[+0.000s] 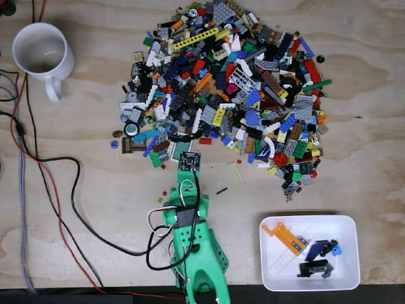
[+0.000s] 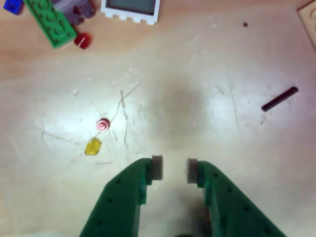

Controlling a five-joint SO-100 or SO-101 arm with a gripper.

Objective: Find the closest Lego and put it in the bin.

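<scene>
Claw (image 2: 173, 170) empty, jaws parted a little, hovering over bare surface (image 2: 197, 98). Nearest Lego bits — a small red stud (image 2: 102, 125) and a yellow piece (image 2: 93, 146) — just ahead-left in wrist view. Bin (image 1: 345, 266) off to the right in fixed view.

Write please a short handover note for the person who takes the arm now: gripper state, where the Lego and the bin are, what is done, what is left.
Gripper: open, empty, above bare wood.
Bin: lower right in the fixed view, already holding an orange piece and some dark ones.
Lego pile: upper centre of the table.
Nearest loose bits in the wrist view: small red round stud and yellow piece, left of the fingers.
Left: grasp one, carry it to the bin.
</scene>
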